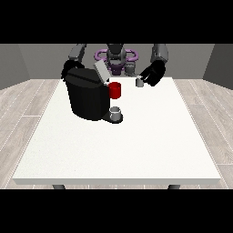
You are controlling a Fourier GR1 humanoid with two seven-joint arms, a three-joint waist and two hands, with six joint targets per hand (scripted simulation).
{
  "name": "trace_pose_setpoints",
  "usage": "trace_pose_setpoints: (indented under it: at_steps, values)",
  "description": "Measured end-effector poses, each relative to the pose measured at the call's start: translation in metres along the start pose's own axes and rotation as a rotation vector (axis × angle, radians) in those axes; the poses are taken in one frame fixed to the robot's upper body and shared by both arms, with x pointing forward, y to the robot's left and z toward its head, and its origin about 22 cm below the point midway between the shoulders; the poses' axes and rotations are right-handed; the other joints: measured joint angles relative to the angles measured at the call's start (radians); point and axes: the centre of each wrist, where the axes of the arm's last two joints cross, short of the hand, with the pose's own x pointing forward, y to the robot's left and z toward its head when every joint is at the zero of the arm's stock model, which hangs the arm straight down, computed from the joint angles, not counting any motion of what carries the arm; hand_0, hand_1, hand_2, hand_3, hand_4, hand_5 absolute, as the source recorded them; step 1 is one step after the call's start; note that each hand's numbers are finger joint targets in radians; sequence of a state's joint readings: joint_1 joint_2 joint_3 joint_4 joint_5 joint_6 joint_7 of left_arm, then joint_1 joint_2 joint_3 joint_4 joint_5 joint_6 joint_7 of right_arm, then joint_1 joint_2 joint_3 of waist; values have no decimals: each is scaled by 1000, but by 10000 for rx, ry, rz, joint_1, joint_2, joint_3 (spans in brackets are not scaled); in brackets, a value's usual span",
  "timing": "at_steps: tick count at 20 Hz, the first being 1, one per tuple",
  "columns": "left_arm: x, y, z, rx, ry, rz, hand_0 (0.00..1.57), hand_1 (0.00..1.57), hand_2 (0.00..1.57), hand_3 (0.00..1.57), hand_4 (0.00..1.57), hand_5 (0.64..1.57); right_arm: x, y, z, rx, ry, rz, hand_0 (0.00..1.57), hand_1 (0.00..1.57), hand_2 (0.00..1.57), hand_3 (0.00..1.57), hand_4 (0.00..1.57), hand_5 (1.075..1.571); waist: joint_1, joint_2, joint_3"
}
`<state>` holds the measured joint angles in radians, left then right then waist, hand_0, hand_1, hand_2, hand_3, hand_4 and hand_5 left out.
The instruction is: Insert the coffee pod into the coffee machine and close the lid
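The small grey coffee pod (139, 82) was pinched in the hand at the view's right (152, 74), not yet inserted; the black coffee machine (87, 98) had its grey lid (101, 72) raised.

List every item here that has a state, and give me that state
coffee machine: upright on the table, lid raised open
coffee pod: held above the table, not yet in the machine
hand at the view's right: fingers curled round the pod
hand at the view's left: mostly hidden behind the machine
cup: upright under the spout

Hand at view's left (67, 71) mostly hidden behind coffee machine (86, 93); fingers indiscernible.
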<state>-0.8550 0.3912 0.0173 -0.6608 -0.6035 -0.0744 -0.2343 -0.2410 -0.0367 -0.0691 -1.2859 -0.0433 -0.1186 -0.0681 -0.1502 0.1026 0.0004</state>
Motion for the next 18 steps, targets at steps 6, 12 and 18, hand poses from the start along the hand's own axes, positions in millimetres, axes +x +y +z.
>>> trace_pose_setpoints:
  at_steps: [6,12,18]
  values:
    - [5,23,-4,409,-106,55,1256,1256,1327,1277,536,1571,9,5,-1,228,-438,-84,0,0,0,0,526,1571,-366,234,-3]
    - [28,59,-16,980,-136,84,1211,1211,1253,1199,507,1571,14,19,2,481,-490,134,0,0,0,0,511,1571,-789,274,-3]
    - [56,92,-26,1632,-354,119,1264,1264,1319,1251,516,1571,38,23,-10,425,-1001,200,0,0,0,0,548,1571,-1147,777,-2]
